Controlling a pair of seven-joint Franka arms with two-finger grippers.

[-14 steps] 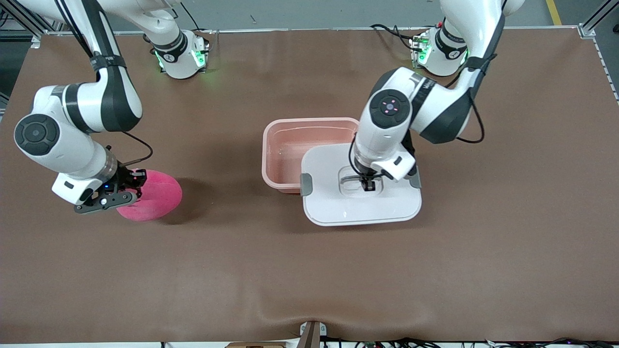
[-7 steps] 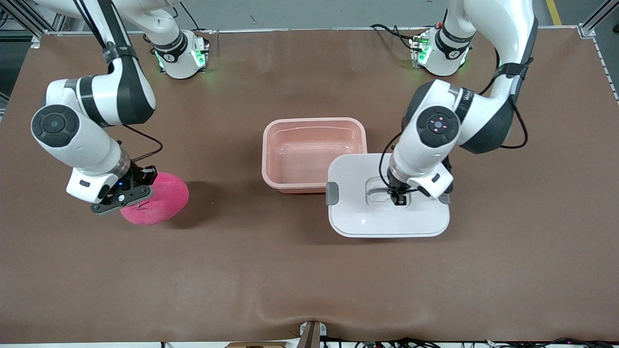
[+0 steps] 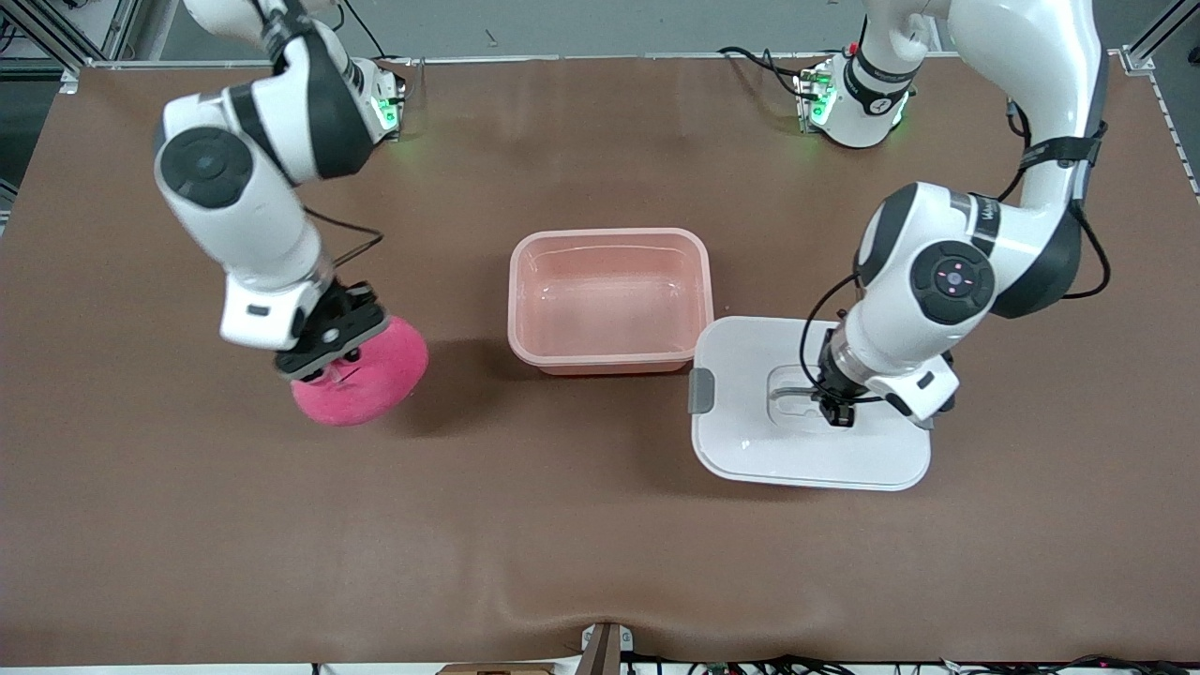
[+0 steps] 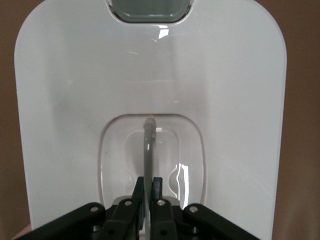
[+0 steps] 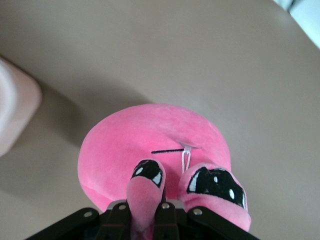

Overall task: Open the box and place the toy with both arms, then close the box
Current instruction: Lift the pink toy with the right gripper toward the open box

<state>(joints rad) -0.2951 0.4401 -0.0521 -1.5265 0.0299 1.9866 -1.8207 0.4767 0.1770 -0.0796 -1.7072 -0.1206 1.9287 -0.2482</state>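
Toy (image 3: 361,380): pink plush, pinched at small eye-patched bulge by right claw (image 3: 328,361), hanging over bench (image 3: 581,553) toward right arm's end, well apart from box (image 3: 609,298). Expect it soft, light, squashy; you grip it by that small bulge, no slip risk. Box open, empty. Left claw (image 3: 837,412) pressed together on lid handle (image 4: 148,145), lid (image 3: 812,418) beside box, toward left arm's end.

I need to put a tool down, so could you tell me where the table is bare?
Bare: the table strip nearer the camera than the box, toy and lid. Crowded: between box and lid.
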